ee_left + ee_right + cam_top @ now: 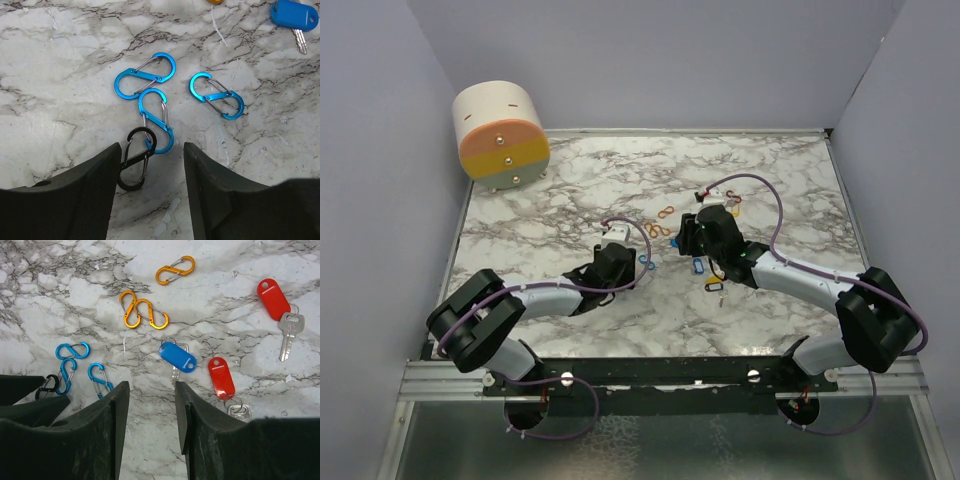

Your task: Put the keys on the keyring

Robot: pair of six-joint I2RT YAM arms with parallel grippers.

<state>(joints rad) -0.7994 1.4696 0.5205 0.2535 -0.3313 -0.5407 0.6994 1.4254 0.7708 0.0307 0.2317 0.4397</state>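
Left gripper (152, 150): jaws are standing partly apart, gripping nothing, a black clip (136, 160) lying between them.
Right gripper (151, 387): jaws are hanging parted, empty.
Keys (178, 358): blue- and red-tagged, lying loose near the middle of the marble table (45, 295).
Orange clips (142, 312): lying beyond, toward the far edge.

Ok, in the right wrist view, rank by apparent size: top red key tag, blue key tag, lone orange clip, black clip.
1. top red key tag and blue key tag: too alike to rank.
2. lone orange clip.
3. black clip, clearly smallest.
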